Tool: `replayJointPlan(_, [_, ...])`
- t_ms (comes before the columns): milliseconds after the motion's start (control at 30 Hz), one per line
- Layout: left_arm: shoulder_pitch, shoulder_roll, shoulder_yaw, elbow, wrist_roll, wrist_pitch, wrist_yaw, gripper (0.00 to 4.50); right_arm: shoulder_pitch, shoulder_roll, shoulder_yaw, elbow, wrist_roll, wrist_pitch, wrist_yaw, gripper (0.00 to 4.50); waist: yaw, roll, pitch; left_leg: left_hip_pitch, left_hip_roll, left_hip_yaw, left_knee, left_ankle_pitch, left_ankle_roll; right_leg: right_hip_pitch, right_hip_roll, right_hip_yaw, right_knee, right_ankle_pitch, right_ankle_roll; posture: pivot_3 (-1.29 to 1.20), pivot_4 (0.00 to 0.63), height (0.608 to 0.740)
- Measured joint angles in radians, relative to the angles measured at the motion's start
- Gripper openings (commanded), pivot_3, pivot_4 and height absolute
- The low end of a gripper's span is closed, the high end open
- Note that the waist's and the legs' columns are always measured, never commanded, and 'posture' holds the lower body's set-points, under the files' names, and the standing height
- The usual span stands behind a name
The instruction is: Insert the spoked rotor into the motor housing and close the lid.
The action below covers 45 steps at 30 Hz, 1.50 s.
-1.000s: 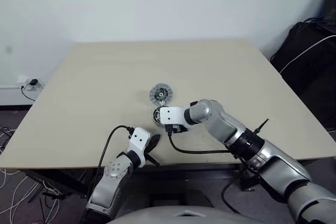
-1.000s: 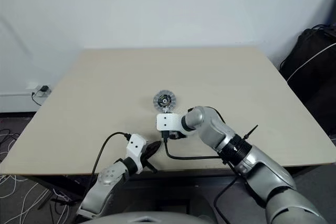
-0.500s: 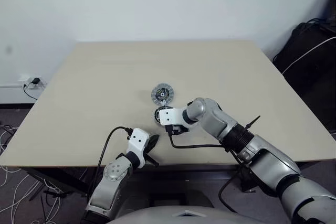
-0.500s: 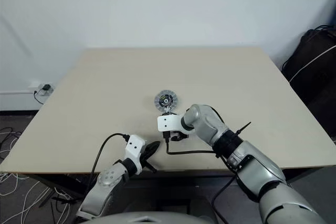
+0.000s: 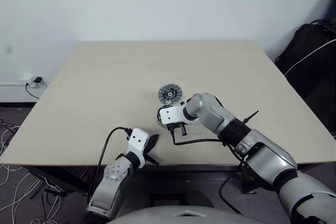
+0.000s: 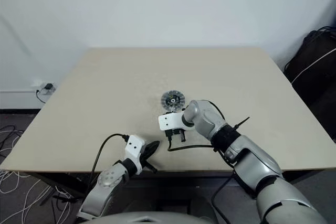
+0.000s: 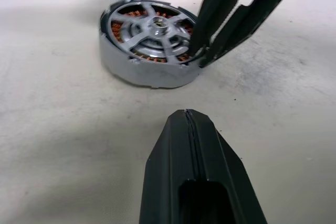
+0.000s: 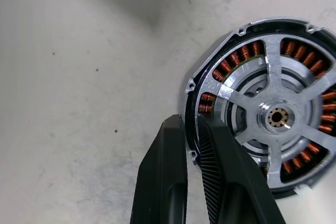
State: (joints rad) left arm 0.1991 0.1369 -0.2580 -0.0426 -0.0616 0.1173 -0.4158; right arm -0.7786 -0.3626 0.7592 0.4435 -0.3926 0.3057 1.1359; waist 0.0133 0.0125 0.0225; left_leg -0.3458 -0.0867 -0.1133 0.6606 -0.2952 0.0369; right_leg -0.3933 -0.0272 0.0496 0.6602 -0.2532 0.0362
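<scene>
Beige table (image 5: 105, 77) — white wall (image 5: 157, 3) behind (cables (image 5: 10, 182) below).

Sat on the table (image 5: 105, 87), near its middle: motor housing (image 7: 148, 72) with spoked rotor (image 8: 275, 119) lying inside it. Lay just beyond, on the far side and almost touching: lid (image 5: 170, 94). Stood at the housing's near rim: right gripper (image 8: 191, 145), one finger inside the rim and one outside. Rested nearer, at the table's near edge and left of the housing: left gripper (image 7: 188, 121).
</scene>
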Motion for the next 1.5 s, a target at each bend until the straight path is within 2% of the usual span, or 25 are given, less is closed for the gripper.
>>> replayJointPlan(167, [0.0,-0.001,0.001,0.0,0.0,-0.001,0.0,0.0,0.002,0.007,-0.013,0.01,-0.006,-0.001,-0.005,0.09,0.0,0.0,0.0,0.0,0.0,0.0,0.0,0.001,-0.001,0.0,0.0,0.0,0.001,0.0,0.0,0.0,0.0,0.74])
replayJointPlan(300, [0.001,-0.002,0.001,0.0,-0.001,-0.002,0.0,0.0,0.067,-0.009,-0.079,-0.052,0.034,0.033,-0.006,0.09,0.003,0.0,0.0,-0.001,0.0,-0.001,0.0,0.001,-0.001,0.0,0.0,-0.001,0.0,0.0,0.0,0.0,0.0,0.74])
replayJointPlan(567, [0.0,-0.013,-0.007,0.006,-0.001,-0.012,-0.003,0.0,0.267,-0.126,-0.174,-0.4,0.144,0.212,0.048,0.09,0.011,-0.001,0.0,-0.01,0.0,-0.002,0.001,0.0,-0.001,-0.008,-0.001,-0.001,0.0,0.0,0.0,0.0,0.0,0.74])
replayJointPlan(800, [-0.006,-0.015,-0.017,0.024,-0.001,-0.016,-0.019,0.0,0.437,-0.169,-0.229,-0.67,0.169,0.442,-0.044,0.09,0.02,-0.001,0.0,-0.014,0.0,-0.002,0.002,0.0,0.0,-0.013,-0.001,-0.001,0.0,0.0,0.0,0.0,0.0,0.74])
replayJointPlan(1033, [-0.009,-0.013,-0.019,0.033,-0.002,-0.016,-0.03,0.0,0.514,-0.052,-0.246,-0.803,0.169,0.737,-0.245,0.09,0.027,-0.002,-0.001,-0.014,0.0,-0.001,0.004,0.0,0.0,-0.012,-0.001,-0.001,0.0,0.0,0.0,0.0,0.0,0.74])
replayJointPlan(1233, [-0.014,-0.012,-0.019,0.037,-0.002,-0.015,-0.038,0.0,0.502,0.153,-0.325,-0.797,0.218,0.999,-0.417,0.09,0.024,-0.003,-0.002,-0.014,-0.001,-0.002,0.004,0.001,-0.002,-0.013,-0.001,-0.001,0.001,0.001,0.0,0.0,0.0,0.74])
replayJointPlan(1500, [0.0,-0.01,-0.017,0.037,-0.002,-0.015,-0.035,0.0,0.444,0.304,-0.427,-0.724,0.291,1.123,-0.592,0.09,0.014,-0.003,-0.004,-0.014,-0.001,-0.002,0.003,0.002,-0.003,-0.013,-0.001,-0.002,0.002,0.001,-0.001,0.0,0.0,0.74])
